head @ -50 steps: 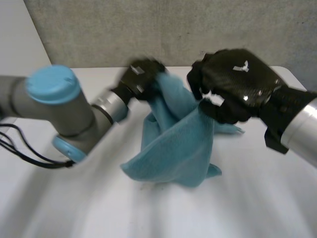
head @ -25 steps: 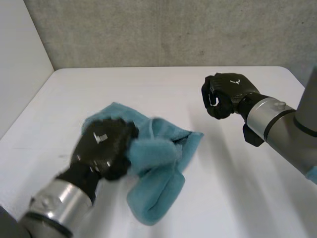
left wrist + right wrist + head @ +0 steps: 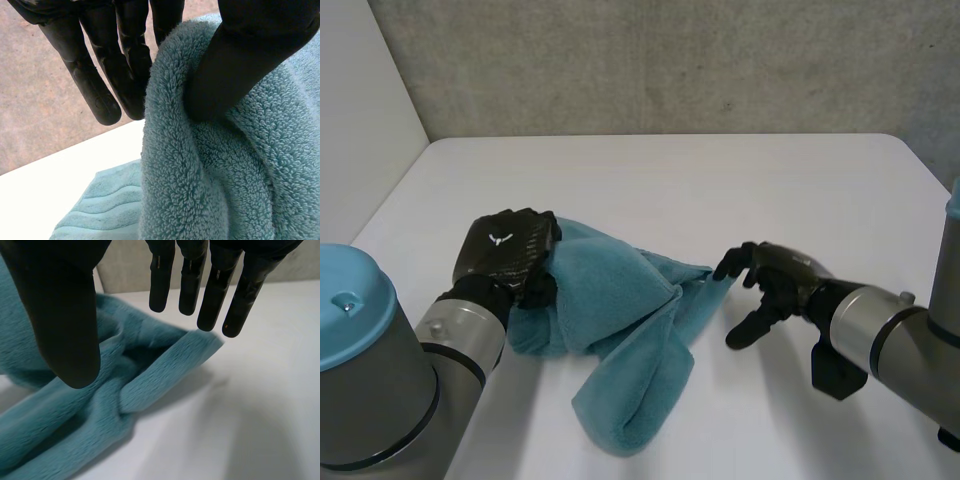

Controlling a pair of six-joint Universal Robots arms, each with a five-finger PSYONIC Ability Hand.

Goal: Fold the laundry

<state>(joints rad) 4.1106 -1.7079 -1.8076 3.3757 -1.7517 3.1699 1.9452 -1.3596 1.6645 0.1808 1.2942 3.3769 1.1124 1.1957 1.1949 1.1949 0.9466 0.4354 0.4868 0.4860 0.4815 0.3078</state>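
Crumpled teal terry-cloth towel (image 3: 620, 330) lies on white counter (image 3: 670, 180), left of centre. At towel's left edge, left robot hand (image 3: 505, 255) grips cloth: in left wrist view thumb pins thick fold against fingers (image 3: 105, 85). At towel's right corner, right robot hand (image 3: 770, 290) relaxed, fingers (image 3: 215, 295) straight and spread above corner, holding nothing. Contact with cloth: cannot tell.

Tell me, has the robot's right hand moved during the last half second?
Yes. The right hand came down toward the white table, nearer the blue terry towel.
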